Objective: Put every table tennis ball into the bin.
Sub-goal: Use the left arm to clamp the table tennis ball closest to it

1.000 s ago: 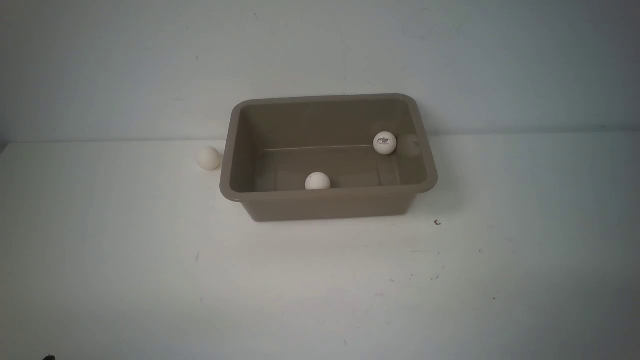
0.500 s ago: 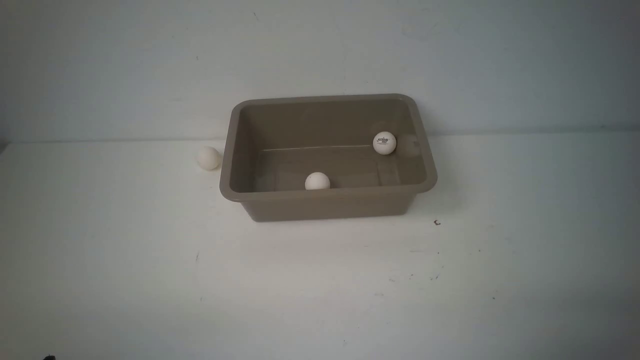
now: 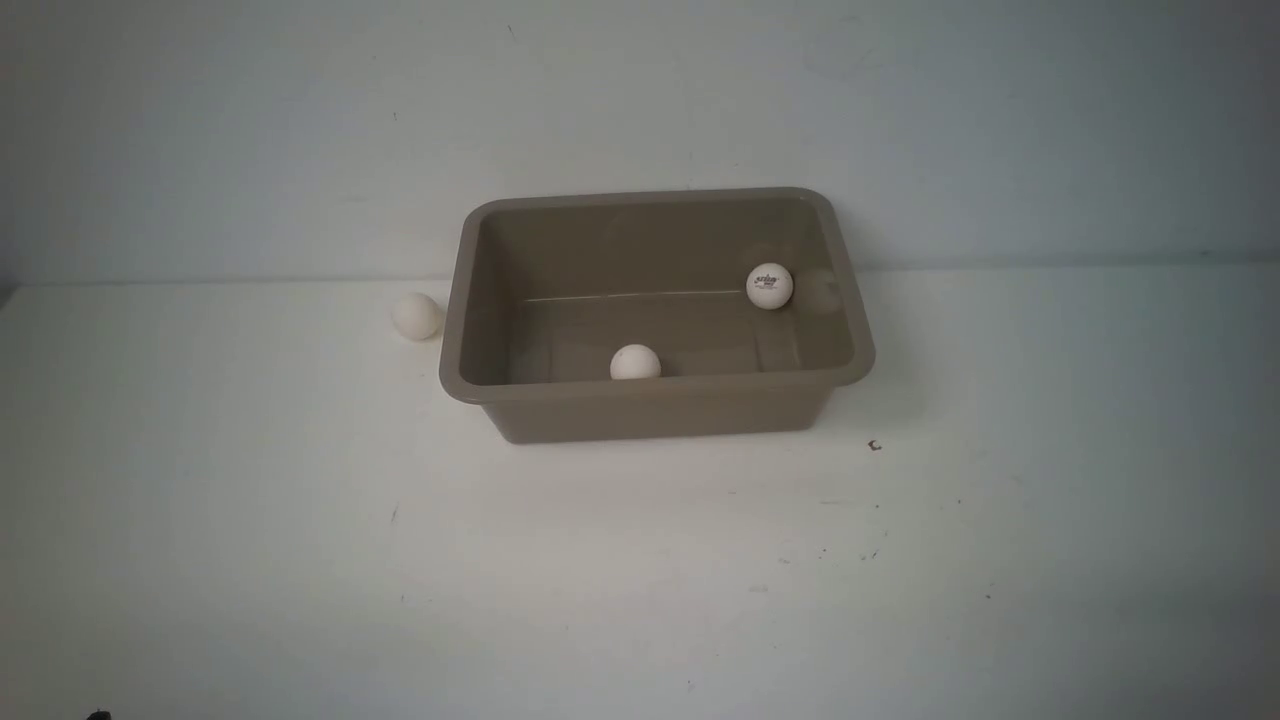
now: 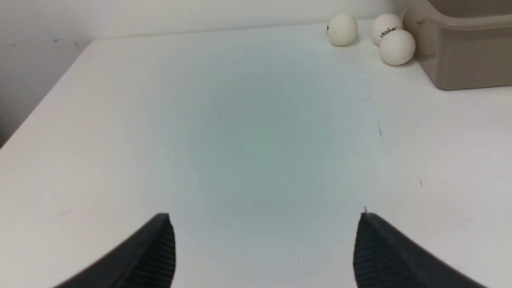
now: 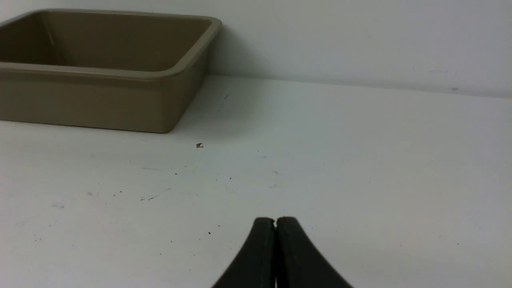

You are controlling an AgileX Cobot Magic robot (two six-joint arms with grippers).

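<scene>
L gripper (image 4: 265,218) spread, R gripper (image 5: 276,220) pressed together on nothing; ball (image 3: 416,316) mid-left of frame, just beside bin (image 3: 650,390), could roll off if a fingertip clips it.

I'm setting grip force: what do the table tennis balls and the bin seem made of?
Table tennis balls: probably hard plastic, white, smooth, near-matte; even round surface, one carries a printed logo.
Bin: likely moulded plastic, taupe, satin; rounded corners, flared rim, a faint ball reflection on its inner wall.
</scene>
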